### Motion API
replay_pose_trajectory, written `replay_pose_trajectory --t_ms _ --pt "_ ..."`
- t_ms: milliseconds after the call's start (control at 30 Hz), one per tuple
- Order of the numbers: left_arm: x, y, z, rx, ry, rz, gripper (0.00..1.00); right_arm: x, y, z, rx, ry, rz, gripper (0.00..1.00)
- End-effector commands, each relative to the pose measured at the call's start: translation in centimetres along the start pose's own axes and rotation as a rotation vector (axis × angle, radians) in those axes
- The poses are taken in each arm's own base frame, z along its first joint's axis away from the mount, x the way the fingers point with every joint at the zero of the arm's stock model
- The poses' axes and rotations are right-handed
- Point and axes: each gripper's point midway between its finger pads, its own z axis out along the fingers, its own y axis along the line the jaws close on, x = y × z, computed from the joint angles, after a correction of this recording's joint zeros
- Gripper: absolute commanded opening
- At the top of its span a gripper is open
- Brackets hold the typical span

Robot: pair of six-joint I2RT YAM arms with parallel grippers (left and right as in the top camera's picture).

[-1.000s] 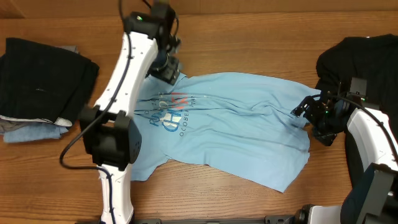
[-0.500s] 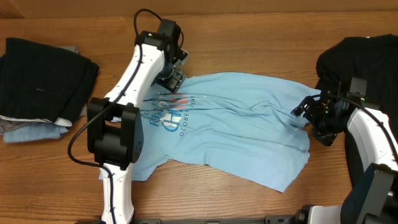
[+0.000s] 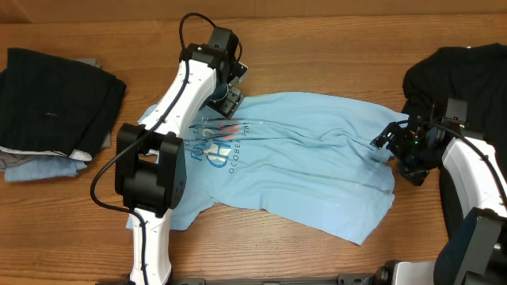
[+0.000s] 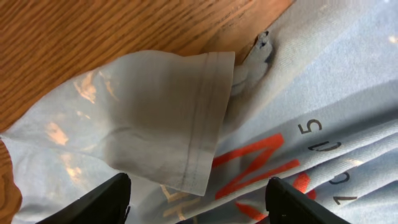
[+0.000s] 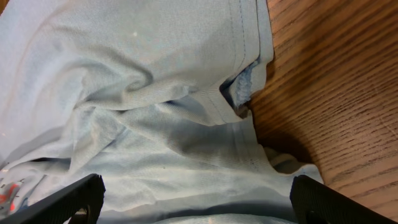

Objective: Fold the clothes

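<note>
The clothes, a light sky-blue T-shirt (image 3: 309, 162) with dark blue lettering and a red mark, lie crumpled flat across the middle of the table. My left gripper (image 3: 228, 98) hangs over the shirt's upper left corner. In the left wrist view its jaws (image 4: 196, 208) stand open, straddling a turned-over sleeve hem (image 4: 193, 124) and the red print (image 4: 252, 163). My right gripper (image 3: 390, 139) is at the shirt's right edge. The right wrist view shows it (image 5: 199, 210) wide open over rumpled fabric (image 5: 143, 106), with nothing pinched.
A stack of folded black, grey and dull-blue garments (image 3: 54, 101) sits at the far left. A plain black shirt (image 3: 459, 75) is heaped at the far right, behind my right arm. Bare wood (image 5: 336, 93) lies beside the shirt's hem.
My left gripper has moved right and settled at the shirt's upper left corner, with its jaws a little narrower. The right arm and the shirt have not moved.
</note>
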Motion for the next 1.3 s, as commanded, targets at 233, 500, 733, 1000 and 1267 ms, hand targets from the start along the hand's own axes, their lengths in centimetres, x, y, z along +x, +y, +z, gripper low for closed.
replay_pose_trajectory --t_ms 233,500,733,1000,1267 --pt "0.4 -0.6 1.0 0.018 -0.001 0.021 0.71 -0.5 0.4 -0.4 -0.014 -0.014 0.003 1.0" --pt "0.6 0.0 2.3 -0.021 -0.009 0.017 0.63 -0.5 0.4 -0.4 -0.014 -0.014 0.003 1.0" --pt "0.7 0.5 3.1 -0.056 -0.012 0.007 0.61 -0.5 0.4 -0.4 -0.014 -0.014 0.003 1.0" --pt "1.5 2.4 3.6 -0.173 0.013 -0.036 0.5 -0.5 0.4 -0.4 -0.014 -0.014 0.003 1.0" --pt "0.3 3.4 1.9 -0.219 -0.022 -0.055 0.09 -0.5 0.4 -0.4 -0.014 -0.014 0.003 1.0"
